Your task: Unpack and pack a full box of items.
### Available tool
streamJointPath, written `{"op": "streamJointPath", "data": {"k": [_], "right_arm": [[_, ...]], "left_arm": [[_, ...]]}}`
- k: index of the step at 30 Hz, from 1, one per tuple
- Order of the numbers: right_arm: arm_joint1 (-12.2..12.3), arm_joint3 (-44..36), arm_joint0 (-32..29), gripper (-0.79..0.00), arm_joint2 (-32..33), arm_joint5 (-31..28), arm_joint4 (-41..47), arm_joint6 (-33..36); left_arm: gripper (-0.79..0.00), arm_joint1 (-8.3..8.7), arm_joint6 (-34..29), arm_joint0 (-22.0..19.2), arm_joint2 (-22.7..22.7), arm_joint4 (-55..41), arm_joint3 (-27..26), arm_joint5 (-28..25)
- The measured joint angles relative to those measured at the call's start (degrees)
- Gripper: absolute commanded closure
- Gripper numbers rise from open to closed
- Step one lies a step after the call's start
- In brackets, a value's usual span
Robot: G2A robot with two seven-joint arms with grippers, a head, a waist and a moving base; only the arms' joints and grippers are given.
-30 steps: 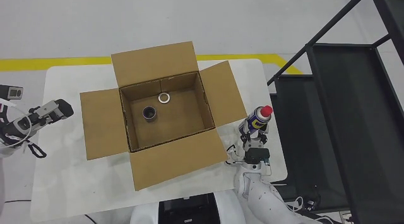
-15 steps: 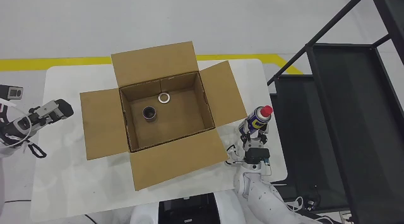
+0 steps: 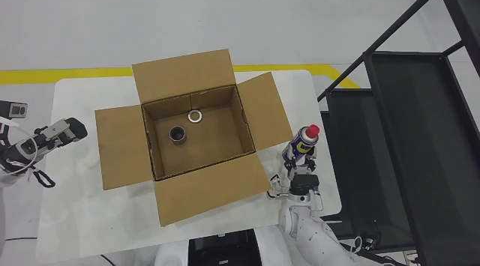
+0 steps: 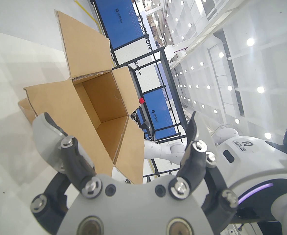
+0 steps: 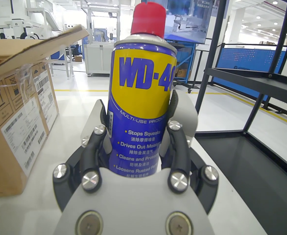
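Right hand (image 5: 138, 103) grips the can (image 5: 143, 74) upright near the worktop (image 3: 90, 213) edge, just beside the box (image 3: 150, 142); left hand (image 4: 119, 121) hangs open, well apart. Likely setting it down: lower straight, base flat, clear of the flap (image 3: 262, 109), only then let go

The right gripper (image 5: 137, 103) had a pale grey palm plate (image 5: 138, 209) set with two round recessed bolts. Out from the plate ran black linkage bars (image 5: 177, 143) pinned by silver screws (image 5: 179, 179), ending in light grey fingers (image 5: 186, 116) with black pads. The left gripper (image 4: 119, 118) was built alike. Beyond its plate, a glossy white shell (image 4: 251, 157) bore dark lettering and a thin purple light strip (image 4: 256, 189).
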Motion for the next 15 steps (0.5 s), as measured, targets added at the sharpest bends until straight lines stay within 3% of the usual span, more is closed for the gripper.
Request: {"op": "streamJointPath", "data": {"k": [8, 15], "right_arm": [[0.5, -3.8, -2.6, 0.000, 1.4, 1.2, -1.5, 2.6], [-0.3, -1.4, -1.0, 0.000, 0.4, 4.0, -1.8, 4.4]], "left_arm": [[-0.785, 0.00, 0.0, 0.0, 0.0, 0.0, 0.0, 0.0], [-0.785, 0.00, 0.0, 0.0, 0.0, 0.0, 0.0, 0.0]]}}
